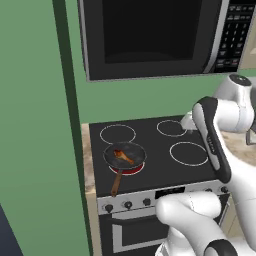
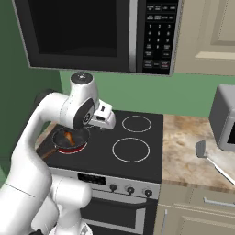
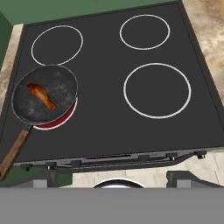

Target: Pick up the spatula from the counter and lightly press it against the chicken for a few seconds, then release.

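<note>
At the stove's (image 3: pixel 109 118) front left corner, a burner glows red under a round dark pan (image 3: pixel 61 85). The pan's wooden handle reaches past the front edge, and one browned chicken (image 3: pixel 42 96) piece lies inside. Our gripper (image 3: pixel 116 178) hangs above the glossy black cooktop with its jaws spread wide, holding nothing. The spatula (image 2: pixel 209 158) lies flat, well to the gripper's right, on the speckled stone worktop (image 2: pixel 183 137) beside the stove. Its grey blade is nearer the stove and its thin handle runs toward the front right. Farther back, a black microwave (image 2: pixel 87 32) hangs above.
</note>
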You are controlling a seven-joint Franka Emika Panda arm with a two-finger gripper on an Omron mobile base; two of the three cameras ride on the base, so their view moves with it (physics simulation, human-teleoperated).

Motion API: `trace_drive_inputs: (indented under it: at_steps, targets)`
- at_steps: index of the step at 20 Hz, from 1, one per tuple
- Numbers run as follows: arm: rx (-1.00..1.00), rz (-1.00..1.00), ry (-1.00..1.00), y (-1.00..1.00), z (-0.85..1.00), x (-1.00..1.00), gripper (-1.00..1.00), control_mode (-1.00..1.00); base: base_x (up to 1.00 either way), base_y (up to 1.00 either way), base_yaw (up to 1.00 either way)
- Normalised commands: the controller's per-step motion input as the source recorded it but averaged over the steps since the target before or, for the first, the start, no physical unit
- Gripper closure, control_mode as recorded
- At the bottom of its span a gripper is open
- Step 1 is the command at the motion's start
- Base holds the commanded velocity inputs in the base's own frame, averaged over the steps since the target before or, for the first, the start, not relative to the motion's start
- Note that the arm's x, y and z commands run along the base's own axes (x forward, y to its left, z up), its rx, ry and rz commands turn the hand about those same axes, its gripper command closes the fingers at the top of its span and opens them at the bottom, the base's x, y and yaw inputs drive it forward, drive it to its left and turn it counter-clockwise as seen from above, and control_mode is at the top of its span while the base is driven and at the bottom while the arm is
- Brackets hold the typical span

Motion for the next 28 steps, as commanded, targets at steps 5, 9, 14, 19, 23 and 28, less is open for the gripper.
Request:
trace_drive_inputs:
  at_steps: [5, 9, 14, 19, 23, 28]
  targets:
    - [0.0, 0.0, 0.0, -0.72, 0.0, 0.0, -1.0, -1.0, 0.0, 0.0, 0.0]
    - [-0.01, 0.0, 0.0, -0.65, -0.02, 0.0, -1.0, -1.0, 0.0, 0.0, 0.0]
    - [-0.03, 0.08, -0.02, -0.51, -0.19, 0.0, -1.0, -1.0, 0.0, 0.0, 0.0]
    - [-0.08, 0.23, -0.08, -0.44, -0.2, 0.0, -1.0, -1.0, 0.0, 0.0, 0.0]
    - [-0.1, 0.23, -0.01, -0.5, -0.14, 0.0, -1.0, -1.0, 0.0, 0.0, 0.0]
    - [-0.1, 0.2, 0.0, -0.47, -0.04, 0.0, -1.0, -1.0, 0.0, 0.0, 0.0]
